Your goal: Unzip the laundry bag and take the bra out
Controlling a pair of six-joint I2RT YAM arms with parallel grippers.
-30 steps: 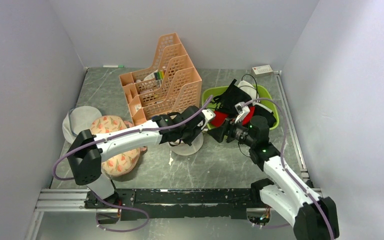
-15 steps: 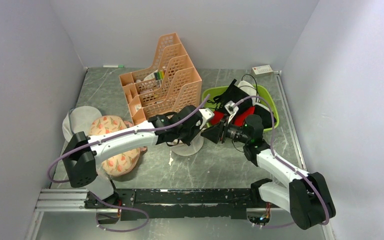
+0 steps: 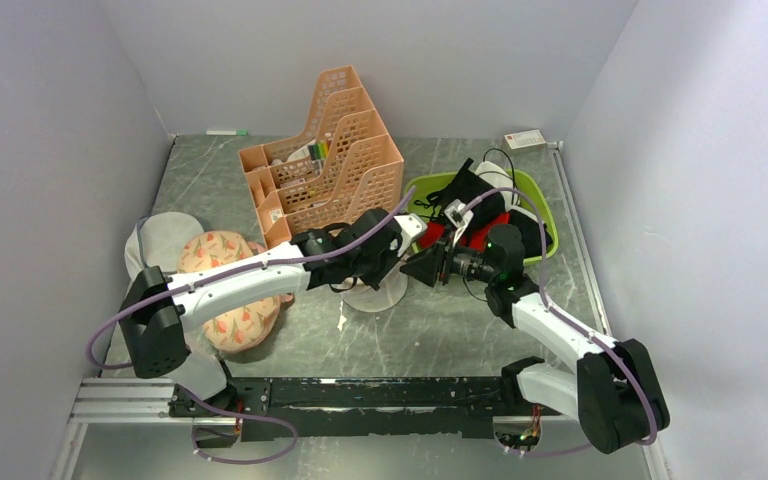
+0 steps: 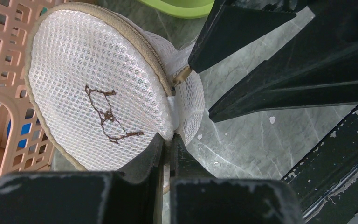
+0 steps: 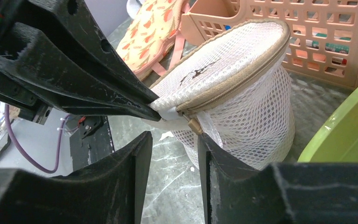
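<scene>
Standing on its end on the table (image 3: 440, 340), between the two arms, is the laundry bag (image 5: 242, 88), icon face on top. The zip looks closed all the way round the beige rim, and its small tan pull (image 5: 195, 126) sits at the seam facing the right arm. No bra shows through the mesh.

The left gripper (image 4: 169, 144) is clamped tight on the white tab beside the pull, anchoring the bag. The right gripper (image 5: 171, 137) sits low on the opposite side, jaws a narrow gap apart and holding nothing. The pull is just off one fingertip, not yet between them.

It's the right arm's job, I'd say: nip the pull and drag it along the rim, away from the tab. The peach organiser (image 5: 335, 42) stands right behind and the green bin (image 5: 349, 130) is close alongside, so it's tight quarters!
</scene>
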